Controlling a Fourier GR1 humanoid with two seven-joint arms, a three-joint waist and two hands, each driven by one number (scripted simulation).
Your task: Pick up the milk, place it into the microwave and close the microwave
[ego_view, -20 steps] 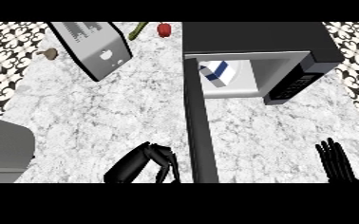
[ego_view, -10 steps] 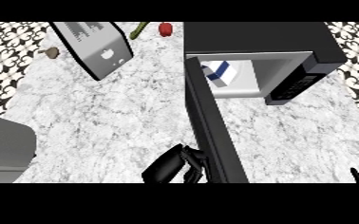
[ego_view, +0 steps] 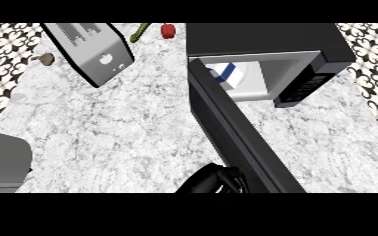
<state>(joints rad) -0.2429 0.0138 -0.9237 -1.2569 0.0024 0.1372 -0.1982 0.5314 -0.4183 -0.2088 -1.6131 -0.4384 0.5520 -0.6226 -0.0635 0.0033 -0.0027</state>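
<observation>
On your counter (ego_view: 133,130): toaster (ego_view: 92,50), red pepper (ego_view: 168,30), green vegetable (ego_view: 139,32) and a small brown item (ego_view: 46,58), all well apart from the microwave (ego_view: 295,45). Microwave cavity holds the milk (ego_view: 225,74), tilted, partly hidden by the half-open door (ego_view: 236,130). Left hand (ego_view: 214,181), fingers curled, empty, touches the door's outer face.

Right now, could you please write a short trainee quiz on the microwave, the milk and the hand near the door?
1. True or false: the milk sits inside the microwave.
2. The microwave door is: A) fully closed, B) partly open, C) removed.
3. Which hand is by the door's outer end?

Key: 1 true. 2 B. 3 The left hand; its fingers look curled, holding nothing visible.
</observation>
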